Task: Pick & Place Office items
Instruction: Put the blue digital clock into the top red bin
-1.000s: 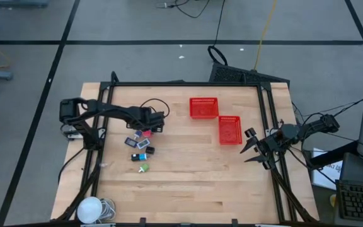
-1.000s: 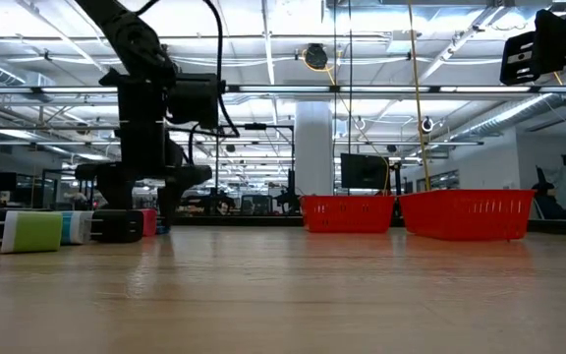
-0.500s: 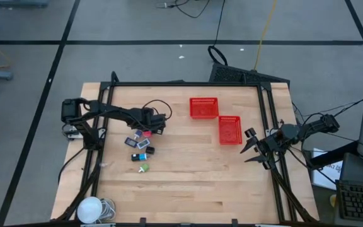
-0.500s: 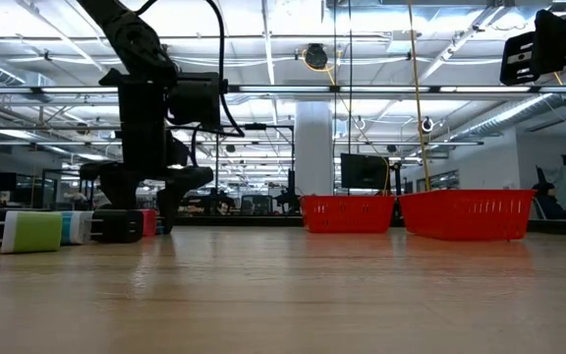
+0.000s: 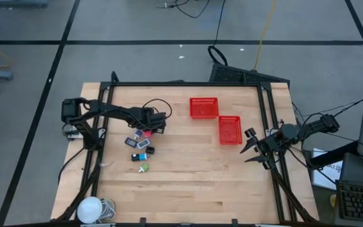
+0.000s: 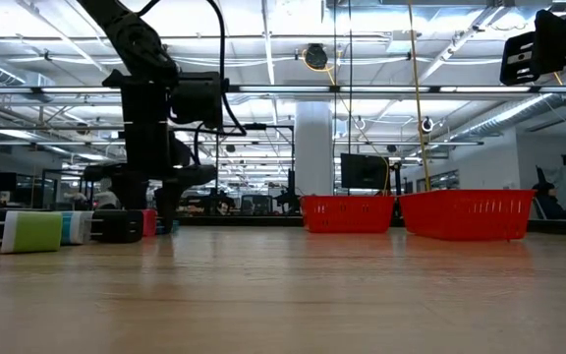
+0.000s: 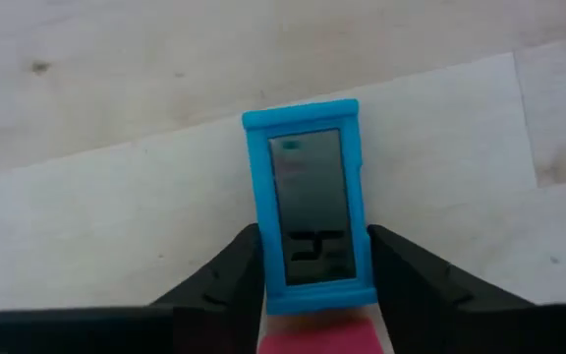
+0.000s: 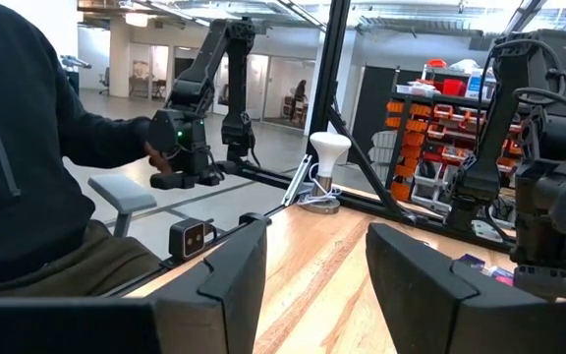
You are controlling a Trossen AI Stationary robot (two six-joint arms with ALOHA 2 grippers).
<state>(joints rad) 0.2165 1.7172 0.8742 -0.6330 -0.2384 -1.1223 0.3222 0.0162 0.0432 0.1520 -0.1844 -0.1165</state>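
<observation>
The office items lie in a small cluster left of the table's middle: a pink piece (image 5: 147, 133), black pieces (image 5: 131, 141), a blue-and-white one (image 5: 142, 144) and a green one (image 5: 144, 168). My left gripper (image 5: 145, 129) points steeply down at the cluster's far end, shut on a blue rectangular item (image 7: 308, 187) with a dark face; the pink piece (image 7: 317, 339) lies just in front of it. In the low view the left gripper (image 6: 138, 208) stands at table level behind the green block (image 6: 32, 232). My right gripper (image 5: 251, 146) waits open over the table's right edge, nothing between its fingers (image 8: 234, 265). My left gripper pinches the blue item between its two fingers, on its two long sides (image 7: 263, 270), at the end next to the pink piece. The fingers come from above, pointing steeply down, and lie across the item. The item lies flat on the wooden table.
Two red mesh baskets (image 5: 203, 108) (image 5: 229, 130) stand right of the table's middle. A white lamp with a coiled cord (image 5: 91, 208) sits at the near left corner. Black frame rails (image 5: 99, 157) run along both sides. A person in a dark top (image 8: 28, 177) shows beyond the table.
My left gripper has shut: in the low view the gap between its fingers has narrowed onto the blue item, which stays on the table. The hand itself has kept its place.
</observation>
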